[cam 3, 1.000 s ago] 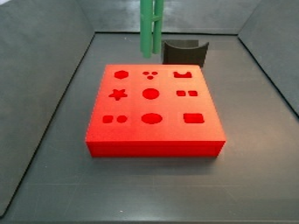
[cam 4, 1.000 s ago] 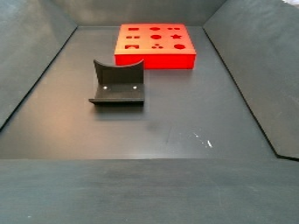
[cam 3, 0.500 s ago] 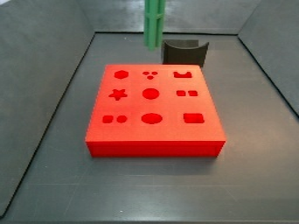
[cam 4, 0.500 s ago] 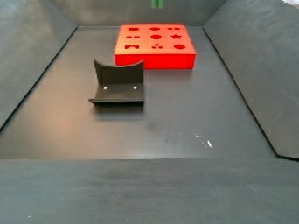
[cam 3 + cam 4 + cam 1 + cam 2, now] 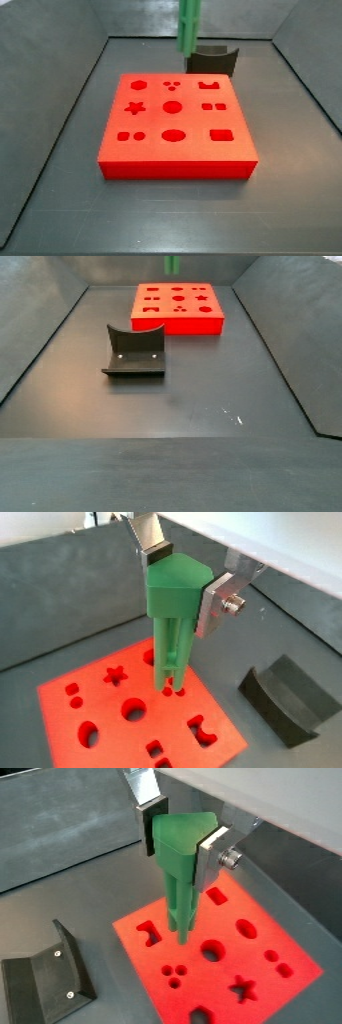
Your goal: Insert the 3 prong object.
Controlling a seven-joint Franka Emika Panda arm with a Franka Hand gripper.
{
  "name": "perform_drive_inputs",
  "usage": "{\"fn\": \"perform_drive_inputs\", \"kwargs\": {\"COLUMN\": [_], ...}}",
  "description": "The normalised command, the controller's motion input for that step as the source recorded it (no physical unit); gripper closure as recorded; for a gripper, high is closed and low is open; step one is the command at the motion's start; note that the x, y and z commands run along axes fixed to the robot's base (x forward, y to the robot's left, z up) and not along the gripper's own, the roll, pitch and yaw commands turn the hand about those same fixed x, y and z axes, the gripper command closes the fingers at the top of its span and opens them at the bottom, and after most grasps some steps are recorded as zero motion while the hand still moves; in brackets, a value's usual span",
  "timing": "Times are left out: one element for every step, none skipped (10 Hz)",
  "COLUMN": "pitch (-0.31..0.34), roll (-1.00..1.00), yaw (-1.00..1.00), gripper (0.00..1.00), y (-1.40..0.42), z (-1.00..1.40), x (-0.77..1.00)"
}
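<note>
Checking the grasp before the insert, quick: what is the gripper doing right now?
Gripper: shut on the 3 prong object, holding it upright above the red block, in both wrist views.

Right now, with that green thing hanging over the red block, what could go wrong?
The claw holds the 3 prong object upright above the red block, not yet inserted.

1. The block has many differently shaped holes. If the prongs come down slightly off the three-dot hole, they may hit the red surface and jam.

2. The claw grips only the peg's top, so a bump could tilt it.

3. The dark holder sits just behind the block, so a sideways drift might clip it.
</note>
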Motion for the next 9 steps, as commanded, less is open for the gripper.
{"fn": "perform_drive_inputs", "kwargs": {"pitch": [0.0, -0.02, -0.019, -0.044, -0.084, -0.074, -0.099, -0.067, -0.041], "roll": [0.15, 0.2, 0.21, 0.18, 0.15, 0.1, 0.03, 0.06, 0.11], "yaw": [0.18, 0.03, 0.01, 0.0, 0.01, 0.01, 0.0, 0.0, -0.11], "gripper": [1.0, 1.0, 1.0, 1.0, 1.0, 1.0, 1.0, 1.0, 1.0], "y": [0.25, 0.0, 0.0, -0.01, -0.04, -0.03, 0.0, 0.0, 0.12], "z": [-0.27, -0.47, -0.49, -0.49, -0.49, -0.41, -0.33, -0.27, -0.31], "x": [0.0, -0.18, -0.25, -0.23, -0.19, -0.08, 0.0, 0.09, 0.0]}}
